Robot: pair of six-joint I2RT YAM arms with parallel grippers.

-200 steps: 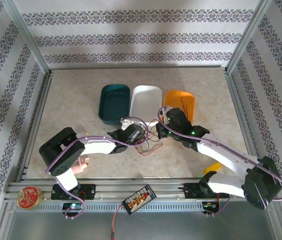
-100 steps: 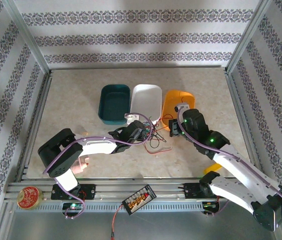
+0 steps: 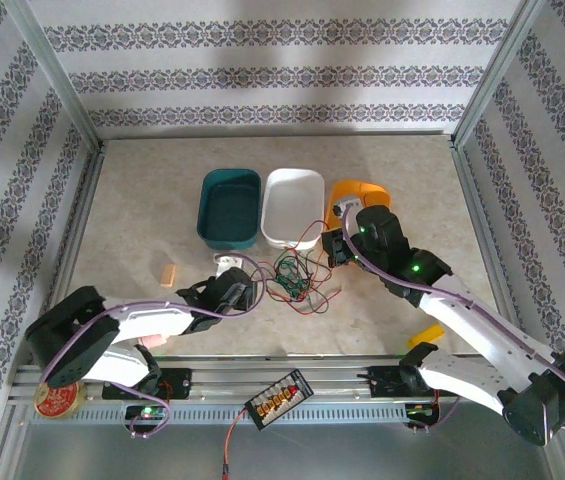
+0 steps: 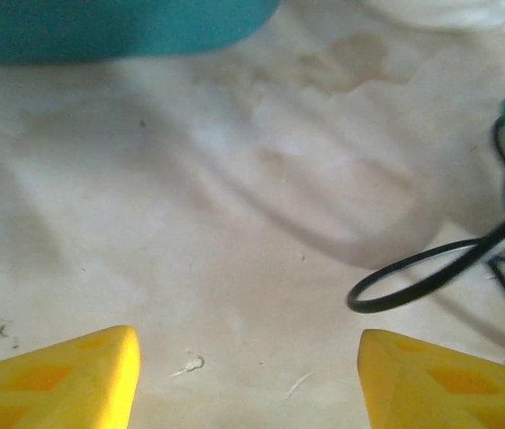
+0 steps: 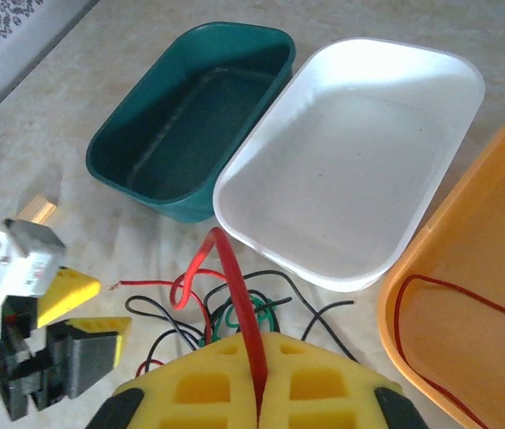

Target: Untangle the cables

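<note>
The cables lie in a loose red, black and green tangle on the table below the white bin. My right gripper is shut on a red cable, which arches up out of the tangle. My left gripper hangs open just left of the tangle with bare table between its yellow fingertips. A black cable loop lies beside its right fingertip. Another thin red cable lies inside the orange bin.
Teal bin, white bin and orange bin stand side by side behind the tangle. A small wooden block lies left of the left gripper. A black connector strip and a red tin sit on the front rail.
The left gripper has opened, let go of the tangle and drawn back left and toward the near edge. The right gripper, still shut on the red cable, rose higher above the table.
</note>
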